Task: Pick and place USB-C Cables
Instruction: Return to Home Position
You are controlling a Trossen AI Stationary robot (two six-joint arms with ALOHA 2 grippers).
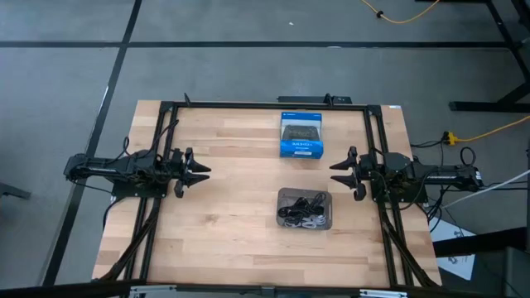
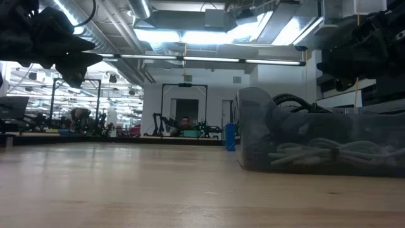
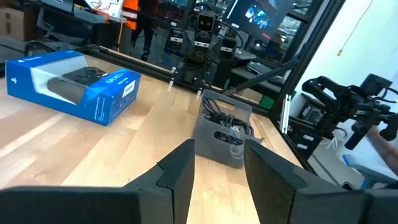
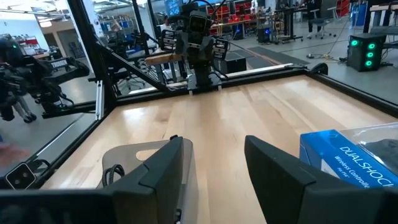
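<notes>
So, both arms are pulled out to the sides of the table [image 1: 224, 232], and neither is carrying anything. The left gripper [image 1: 197, 170] hangs over the left part of the wood with its fingers spread and nothing between them. The right gripper [image 1: 341, 170] mirrors it on the right side, also spread and empty. They point at each other across the middle and are well apart.

The cables [image 1: 303, 213] are all piled in the grey tray [image 1: 283, 195], which sits right of centre toward the near edge, closer to the right gripper than the left. From the low camera you can see white ones lying along the bottom of the tray and a black loop poking up over the rim. It's a tangle of black and white, so I honestly can't count them from above.

The blue box [image 1: 301, 135] with the controller picture lies flat near the far edge, apart from the tray and roughly in line with it.
</notes>
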